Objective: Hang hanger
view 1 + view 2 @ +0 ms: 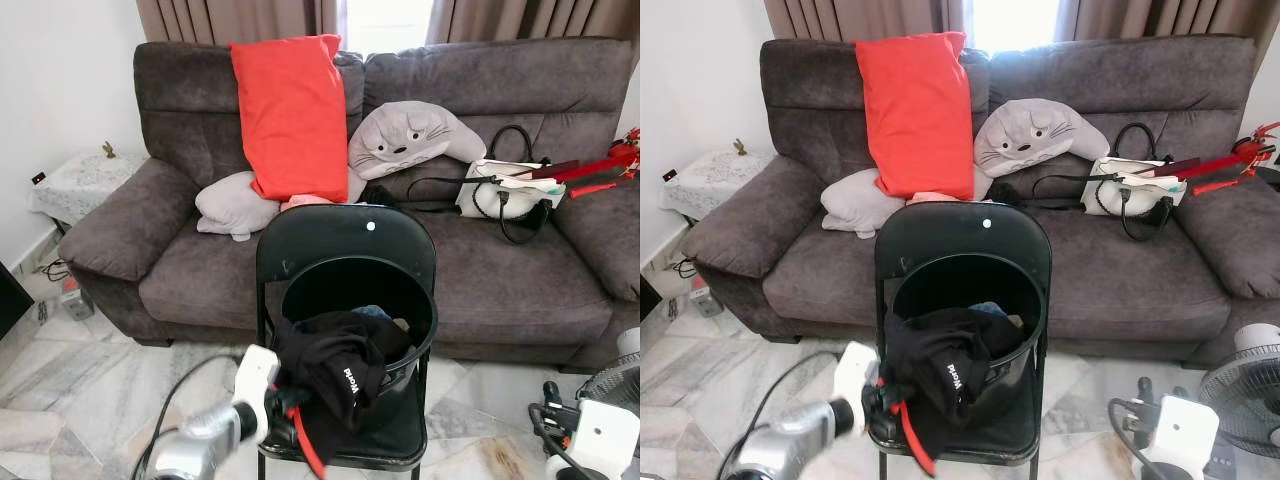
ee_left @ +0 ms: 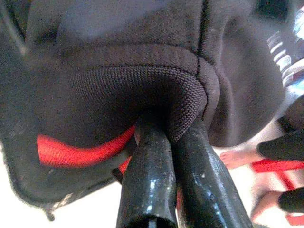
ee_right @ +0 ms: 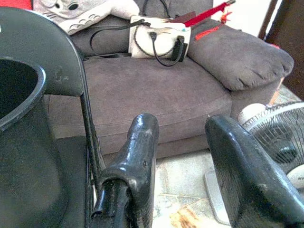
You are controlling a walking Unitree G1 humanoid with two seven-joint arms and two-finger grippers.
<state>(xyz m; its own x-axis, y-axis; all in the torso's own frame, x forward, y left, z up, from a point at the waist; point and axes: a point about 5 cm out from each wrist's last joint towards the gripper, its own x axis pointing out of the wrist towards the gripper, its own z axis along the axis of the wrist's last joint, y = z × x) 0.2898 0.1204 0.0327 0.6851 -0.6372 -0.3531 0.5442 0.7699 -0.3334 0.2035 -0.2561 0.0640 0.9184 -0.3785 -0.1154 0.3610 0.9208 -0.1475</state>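
Observation:
A black garment [image 1: 340,365] on a red hanger [image 1: 305,442] drapes over the rim of a black bucket [image 1: 300,290], which stands on a black folding chair [image 1: 345,235]. My left gripper [image 1: 280,402] is at the chair's front left, shut on the garment's ribbed collar [image 2: 142,90]. Both fingers [image 2: 152,166] press together there. My right gripper [image 3: 185,137] hangs low to the right of the chair, open, with nothing between its fingers [image 3: 142,142].
A grey sofa [image 1: 500,260] behind the chair holds a red pillow [image 1: 290,110], a grey plush cushion [image 1: 410,135], a white bag [image 1: 505,190] and red ornaments with tassels. A floor fan [image 1: 615,385] stands at the right and a side table [image 1: 75,180] at the left.

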